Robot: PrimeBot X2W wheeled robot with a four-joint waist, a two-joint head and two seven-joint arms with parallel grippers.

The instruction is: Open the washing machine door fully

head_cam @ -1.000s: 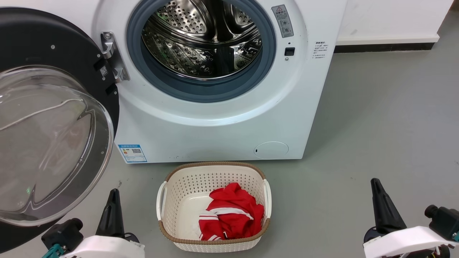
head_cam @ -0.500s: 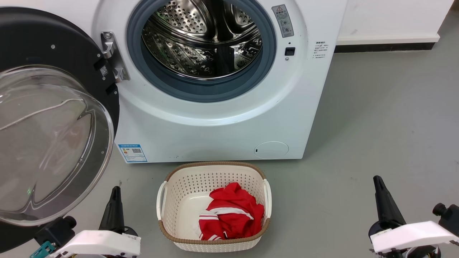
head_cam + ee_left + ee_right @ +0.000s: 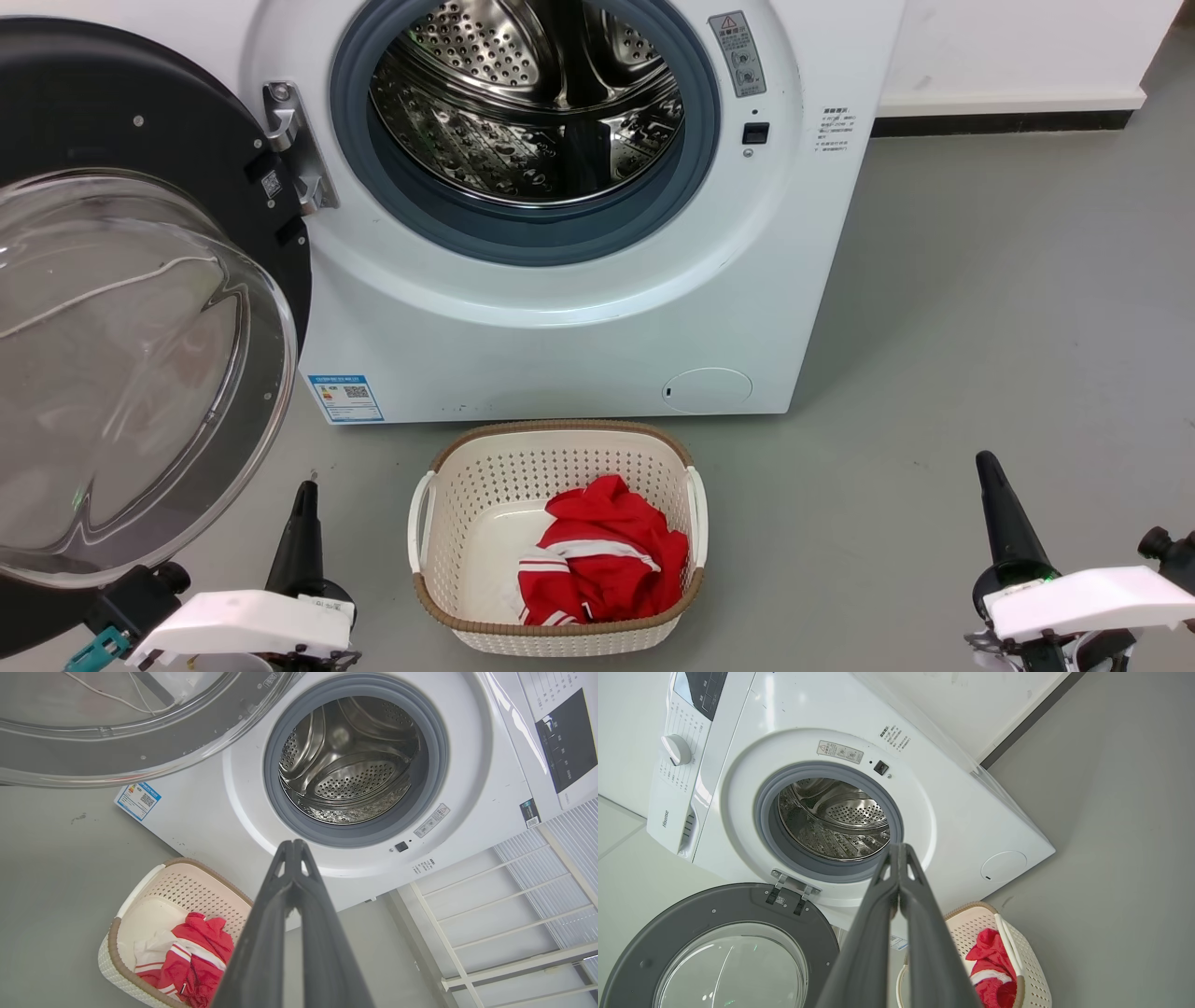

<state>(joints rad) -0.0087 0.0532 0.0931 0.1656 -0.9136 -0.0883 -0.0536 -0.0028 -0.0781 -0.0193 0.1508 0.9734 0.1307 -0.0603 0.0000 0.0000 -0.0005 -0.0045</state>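
Note:
The white washing machine (image 3: 579, 336) stands ahead with its steel drum mouth (image 3: 527, 103) uncovered. The washing machine door (image 3: 112, 112), a black disc with a bulging clear glass bowl (image 3: 131, 373), is swung wide to the left on its metal hinge (image 3: 294, 149); the right wrist view shows the door (image 3: 691, 910) hanging open beside the machine (image 3: 962, 812). My left gripper (image 3: 303, 495) is shut, low at the left, just right of the glass bowl and apart from it. My right gripper (image 3: 990, 467) is shut at the lower right, holding nothing. Both wrist views show fingers (image 3: 292, 858) (image 3: 899, 858) pressed together.
A cream perforated laundry basket (image 3: 448, 467) with red-and-white clothing (image 3: 602, 551) sits on the grey floor in front of the machine, between my grippers. Bare floor (image 3: 1008, 299) stretches to the right. A white wall with a dark skirting (image 3: 999, 121) runs behind.
Both grippers have turned somewhat: the left gripper sits about where it was, and the right gripper has shifted slightly right. The door and basket have not moved.

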